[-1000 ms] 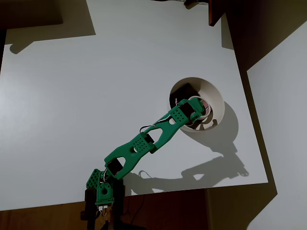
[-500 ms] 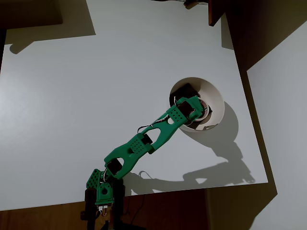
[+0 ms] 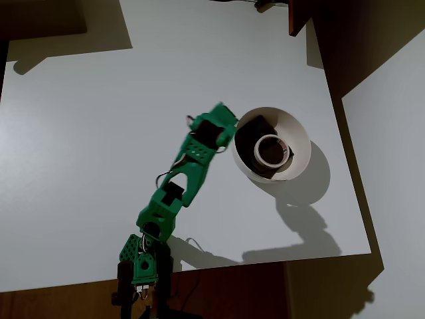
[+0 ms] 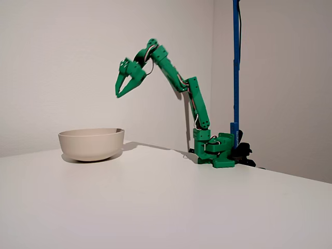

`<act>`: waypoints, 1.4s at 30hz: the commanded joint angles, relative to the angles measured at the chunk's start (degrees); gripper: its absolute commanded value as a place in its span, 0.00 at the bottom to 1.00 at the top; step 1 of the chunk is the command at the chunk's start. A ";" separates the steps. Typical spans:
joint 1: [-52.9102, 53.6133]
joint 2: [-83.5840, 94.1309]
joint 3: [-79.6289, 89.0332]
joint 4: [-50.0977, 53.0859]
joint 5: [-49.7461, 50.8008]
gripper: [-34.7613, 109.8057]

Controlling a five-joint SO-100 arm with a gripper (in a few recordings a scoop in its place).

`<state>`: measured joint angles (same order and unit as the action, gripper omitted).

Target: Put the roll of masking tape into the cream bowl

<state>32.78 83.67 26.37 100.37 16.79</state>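
The cream bowl (image 3: 302,136) stands at the right of the white table, and the fixed view has it (image 4: 91,143) at the left. The roll of masking tape (image 3: 271,149) lies flat inside it, over the dark patch on the bottom. The bowl's wall hides the roll in the fixed view. My green gripper (image 4: 120,93) hangs well above the bowl on the arm's side, pointing down, shut and holding nothing. From overhead the gripper (image 3: 229,129) sits just left of the bowl's rim.
The arm's base (image 4: 215,153) stands at the table's edge with a blue pole (image 4: 236,67) behind it. The table's right edge (image 3: 352,186) runs close to the bowl. A dark wooden piece (image 3: 299,16) juts in at the top.
The gripper has let go of the tape, lifted out of the bowl and swung back to the left. The roll now lies free in the bowl.
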 commanded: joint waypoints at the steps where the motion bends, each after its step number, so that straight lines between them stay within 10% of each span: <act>1: -9.14 12.39 -3.34 6.42 -1.93 0.18; 15: -36.04 47.46 38.32 -0.79 -10.28 0.18; 42: -37.79 94.83 130.43 -33.84 -16.08 0.18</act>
<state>-4.83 174.90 152.75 67.50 0.35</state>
